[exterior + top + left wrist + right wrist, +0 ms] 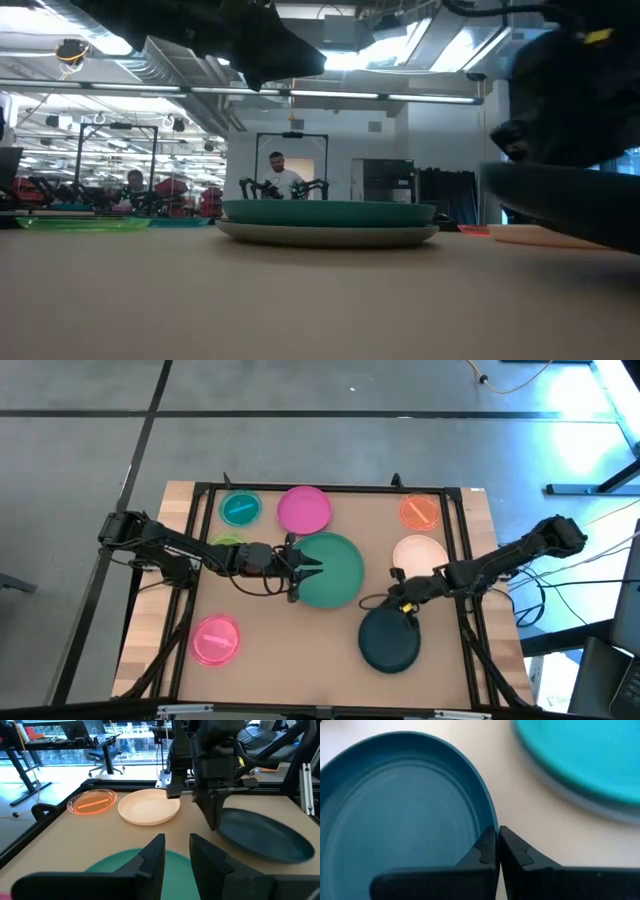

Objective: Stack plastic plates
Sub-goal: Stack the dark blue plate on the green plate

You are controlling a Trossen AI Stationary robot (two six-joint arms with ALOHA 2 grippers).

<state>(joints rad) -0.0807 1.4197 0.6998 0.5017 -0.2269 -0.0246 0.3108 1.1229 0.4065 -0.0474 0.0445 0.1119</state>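
Right wrist view — right pincer (497,851) clamps dark slate plate (395,815) rim.

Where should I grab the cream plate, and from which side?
Pinch the raised rim of the cream plate; it lies flat, so only the lip offers a hold. Come from above at its lower-left edge in the high view, nearest the right gripper, which is shut on the dark plate.

Overall light: bright and even over the table (300,660), from overhead.
Source: ceiling light strips (420,45) above the table in the low view, blown out white.
Glare: pale blue-white sheen on the floor (560,410) beyond the table's far right corner.
Shadows: faint, soft-edged, close under the teal-green plate (328,212).
Blur: dark slate plate (565,205) and arm parts nearest the low camera out of focus.
Background: room behind the teal-green plate reasonably sharp.
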